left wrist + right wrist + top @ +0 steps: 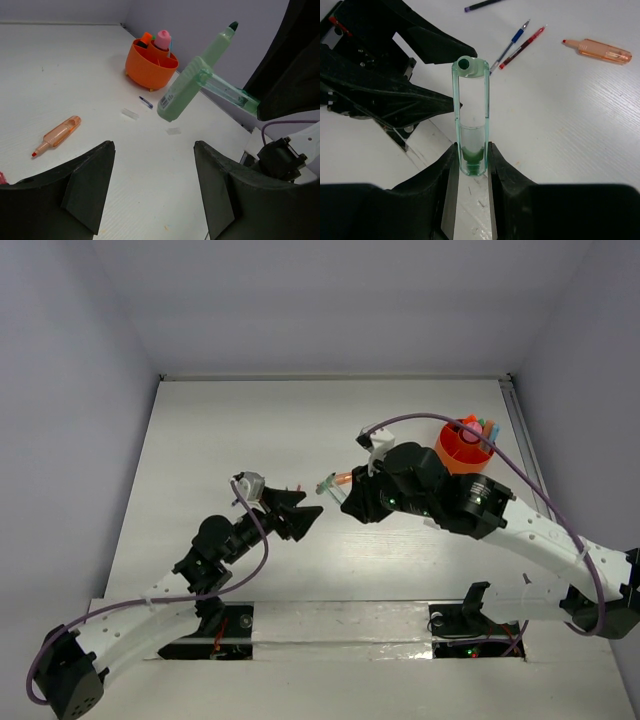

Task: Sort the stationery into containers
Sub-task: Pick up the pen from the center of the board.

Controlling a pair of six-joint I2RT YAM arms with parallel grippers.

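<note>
My right gripper [471, 150] is shut on the clear end of a light green highlighter [470, 95] and holds it above the table. In the left wrist view the green highlighter [187, 87] hangs tilted, dark tip up. My left gripper [154, 145] is open and empty, just left of the right gripper [350, 492] in the top view. The orange container [147, 72] stands at the back right [455, 455], with a pink-capped marker [163, 38] and other pens in it. An orange highlighter [57, 134] lies on the table.
A blue pen [512, 42] and a red pen [524, 46] lie side by side near the orange highlighter [602, 51]. A dark pen [482, 5] lies farther off. Small bits [130, 113] and a blue scrap [146, 102] lie before the container.
</note>
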